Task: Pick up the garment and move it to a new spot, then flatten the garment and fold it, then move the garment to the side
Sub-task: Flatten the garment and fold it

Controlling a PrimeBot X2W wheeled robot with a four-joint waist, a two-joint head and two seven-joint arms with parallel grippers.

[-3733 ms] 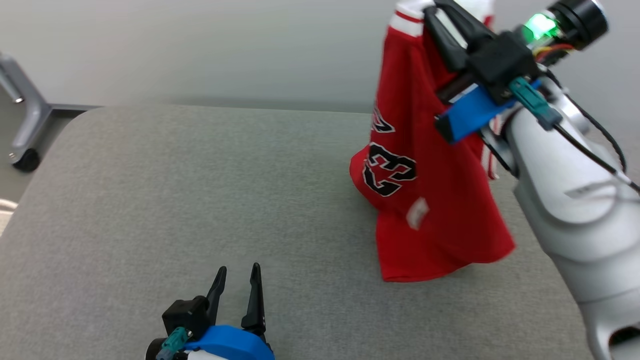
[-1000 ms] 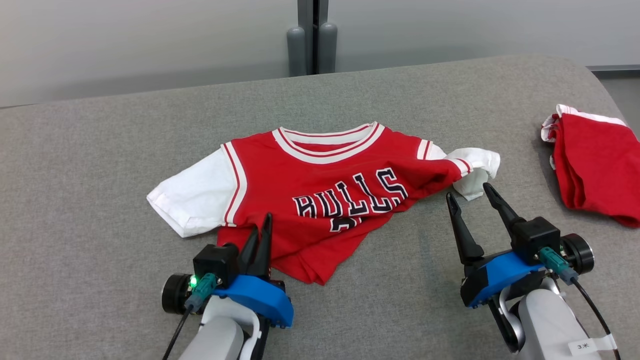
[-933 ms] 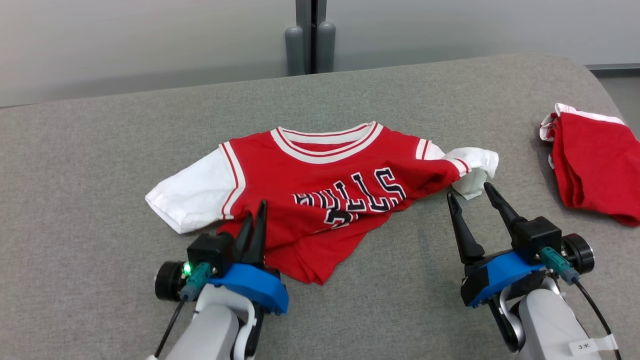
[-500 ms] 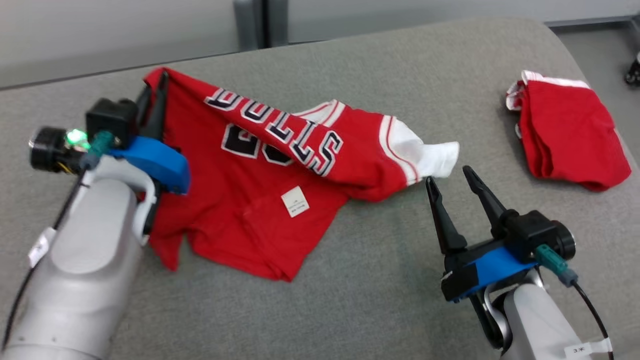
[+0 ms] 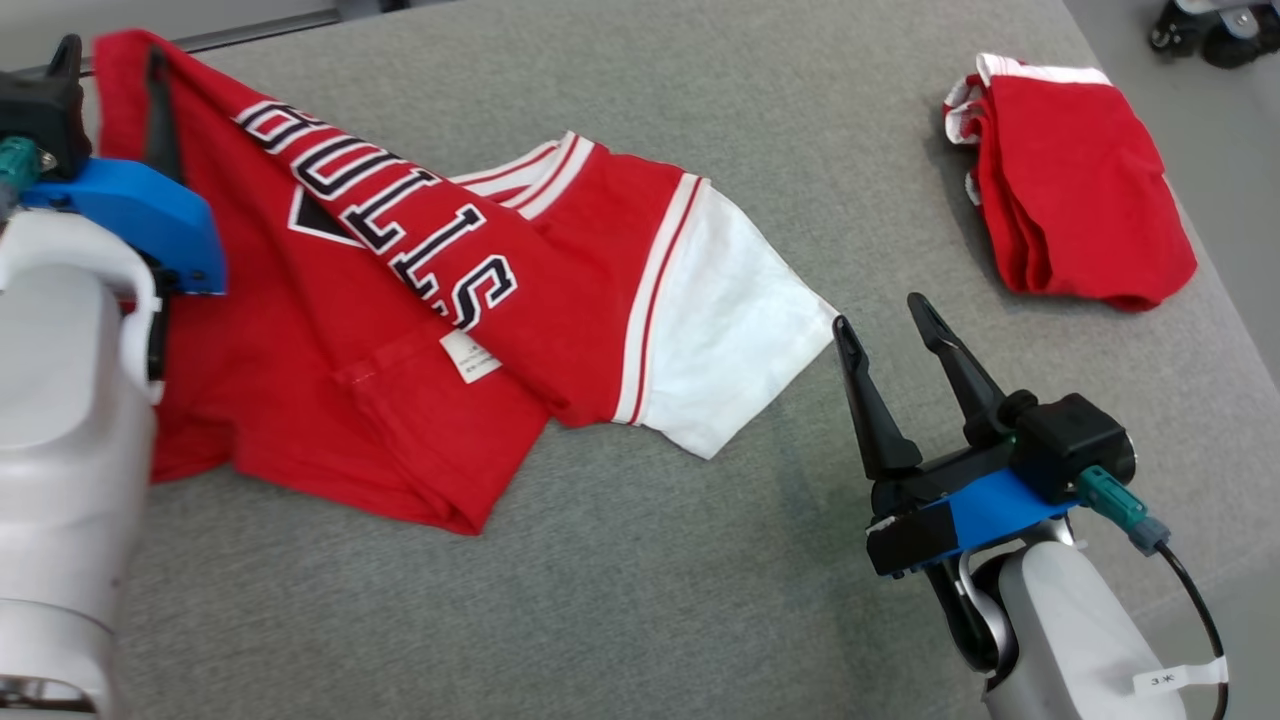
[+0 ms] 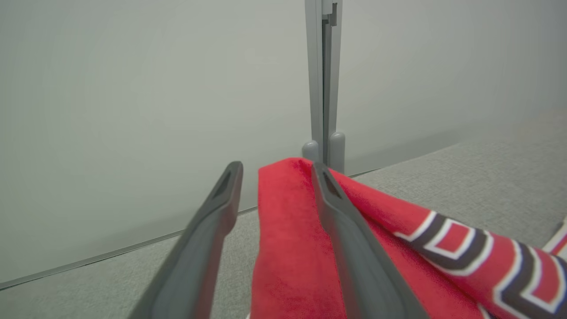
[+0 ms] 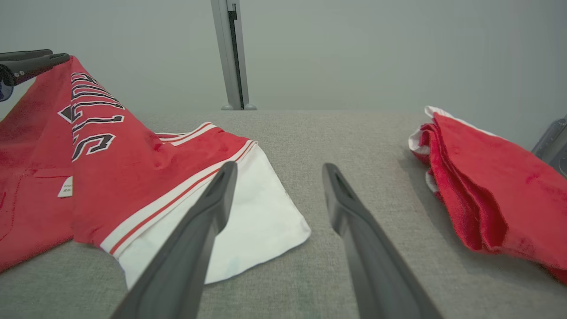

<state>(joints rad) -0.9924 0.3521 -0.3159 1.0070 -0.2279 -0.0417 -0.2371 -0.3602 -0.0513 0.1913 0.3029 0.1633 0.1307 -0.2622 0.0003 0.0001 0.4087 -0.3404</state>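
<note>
The red Bulls jersey (image 5: pixel 400 300) lies partly folded on the grey table, lettering slanted, label showing, one white sleeve (image 5: pixel 730 340) spread flat. A fold of it is raised at the upper left, where my left gripper (image 5: pixel 112 70) stands. In the left wrist view the jersey (image 6: pixel 292 248) rests against one finger, a gap shows at the other finger, and the left gripper (image 6: pixel 275 177) is open. My right gripper (image 5: pixel 877 312) is open and holds nothing, just right of the sleeve tip. The right wrist view shows the right gripper (image 7: pixel 279 167) low over the table beside the sleeve (image 7: pixel 248 221).
A second red garment (image 5: pixel 1085 190) lies folded at the table's far right, near the rounded edge; the right wrist view also has this folded garment (image 7: pixel 487 186). Grey padded table (image 5: pixel 650 580) stretches before me. A grey post (image 7: pixel 230 53) stands behind it. Caster wheels (image 5: pixel 1200 25) sit on the floor.
The head camera has shifted. My left gripper lifted a fold of the jersey and carried it to the left; its fingers have now parted. The right sleeve has spread flat.
</note>
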